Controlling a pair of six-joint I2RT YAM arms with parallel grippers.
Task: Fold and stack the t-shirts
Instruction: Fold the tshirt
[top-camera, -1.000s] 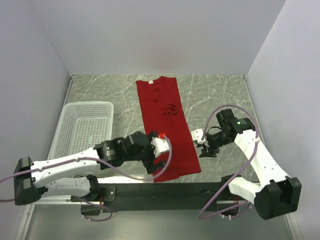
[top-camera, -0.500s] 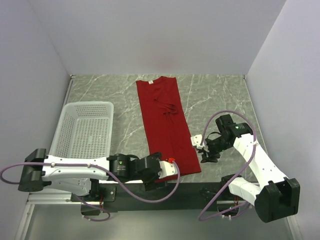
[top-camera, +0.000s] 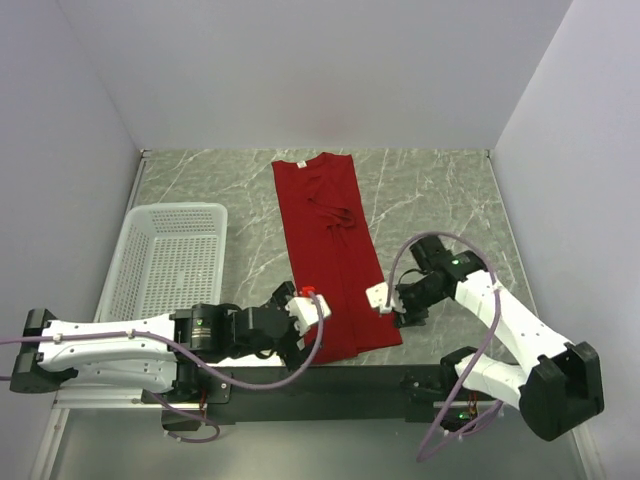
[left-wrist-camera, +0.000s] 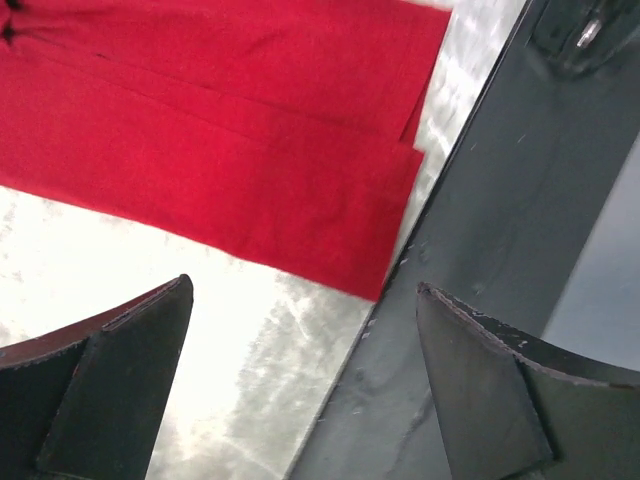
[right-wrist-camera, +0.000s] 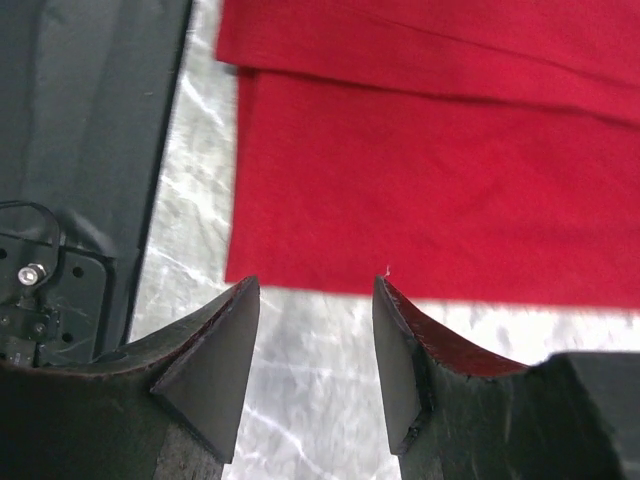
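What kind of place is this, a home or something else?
Probably a robotics lab test cell: plain white walls box in a marble-patterned tabletop, a left arm and right arm are mounted at its near edge, and a red t-shirt and white mesh basket are laid out.

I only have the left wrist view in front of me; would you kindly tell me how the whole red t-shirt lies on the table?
Observer: The t-shirt is folded into one long narrow strip, collar at the far end, hem at the near end.
Operator: Thank you. Where is the other gripper?
Observer: The right gripper is at the strip's right edge near the hem, fingers open, holding nothing.
Operator: Is anything beside the shirt?
Observer: A white basket stands to its left, apart from the cloth.
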